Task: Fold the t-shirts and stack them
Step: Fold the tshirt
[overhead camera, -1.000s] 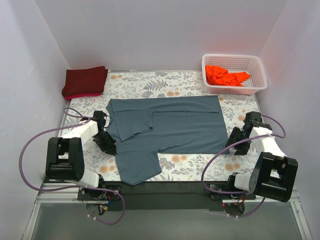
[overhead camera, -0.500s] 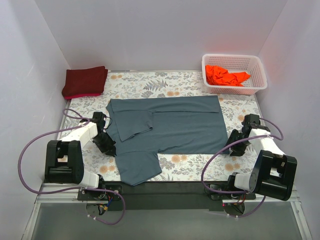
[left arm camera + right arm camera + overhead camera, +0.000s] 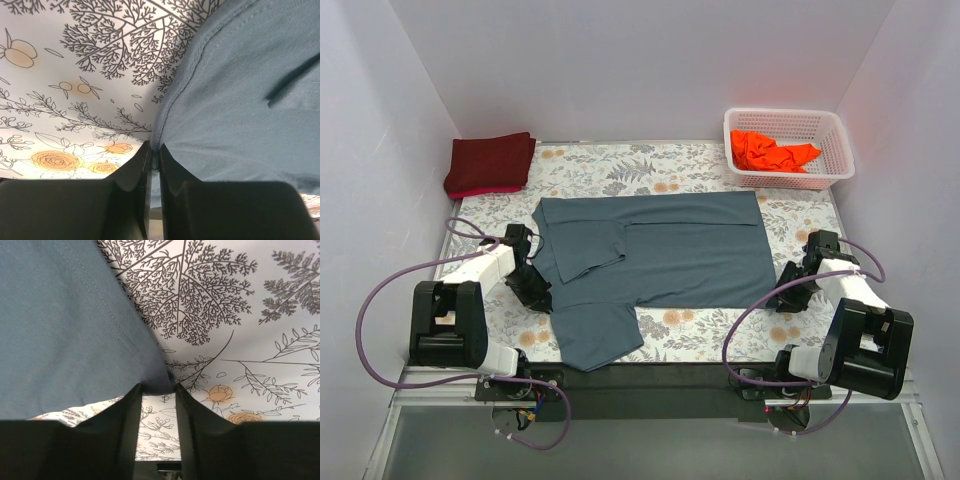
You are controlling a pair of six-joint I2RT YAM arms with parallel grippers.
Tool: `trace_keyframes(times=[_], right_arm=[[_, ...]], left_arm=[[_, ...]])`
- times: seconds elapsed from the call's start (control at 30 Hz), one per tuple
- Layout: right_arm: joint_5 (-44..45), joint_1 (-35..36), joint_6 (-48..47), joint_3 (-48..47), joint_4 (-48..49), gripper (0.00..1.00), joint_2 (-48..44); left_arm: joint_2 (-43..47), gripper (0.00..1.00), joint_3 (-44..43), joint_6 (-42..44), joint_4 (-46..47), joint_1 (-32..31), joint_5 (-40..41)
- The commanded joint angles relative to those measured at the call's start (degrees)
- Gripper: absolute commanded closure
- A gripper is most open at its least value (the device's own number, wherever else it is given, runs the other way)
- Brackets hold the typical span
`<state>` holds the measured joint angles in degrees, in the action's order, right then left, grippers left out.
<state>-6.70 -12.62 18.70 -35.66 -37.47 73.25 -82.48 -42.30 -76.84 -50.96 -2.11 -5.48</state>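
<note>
Sitting far left: a folded dark maroon red cotton t-shirt (image 3: 490, 165), well apart from the slate blue-grey cotton t-shirt (image 3: 670, 250), beyond its far left corner.
Left gripper: my left gripper (image 3: 155, 149) is at the blue-grey shirt's left edge. Its jaws are closed together, and I see the stitched hem nipped at their tips.
Blue-grey shirt: spread flat on the floral-print tablecloth (image 3: 610, 165), with one sleeve folded in over the body and another part lying out toward the near edge.
Right gripper: my right gripper (image 3: 158, 390) is at the blue-grey shirt's near right corner. Its jaws stand partly apart with that corner bunched between their tips, and I cannot tell whether they pinch it.
Far right: a white plastic lattice basket (image 3: 790, 180), beyond the blue-grey shirt's far right corner, holding a crumpled bright orange t-shirt (image 3: 770, 152).
</note>
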Motion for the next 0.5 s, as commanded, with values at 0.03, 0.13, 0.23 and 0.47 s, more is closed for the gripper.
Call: trace_keyframes(times=[0.03, 0.13, 0.23, 0.47], right_arm=[[-0.07, 0.05, 0.29, 1.65, 2.76, 0.66, 1.19], [0.72, 0.14, -0.15, 1.38, 2.58, 0.78, 1.01], [0.72, 0.05, -0.77, 1.21, 2.06, 0.95, 1.01], [2.65, 0.05, -3.57, -3.62, -7.43, 0.99, -2.05]], left_arm=[[2.41, 1.00, 0.56, 0.64, -0.81, -0.26, -0.59], [2.67, 1.00, 0.21, 0.64, -1.25, -0.26, -0.85], [3.02, 1.00, -0.32, 0.64, -1.95, -0.26, -0.85], [5.92, 1.00, -1.90, 0.90, -9.06, -0.26, -1.38]])
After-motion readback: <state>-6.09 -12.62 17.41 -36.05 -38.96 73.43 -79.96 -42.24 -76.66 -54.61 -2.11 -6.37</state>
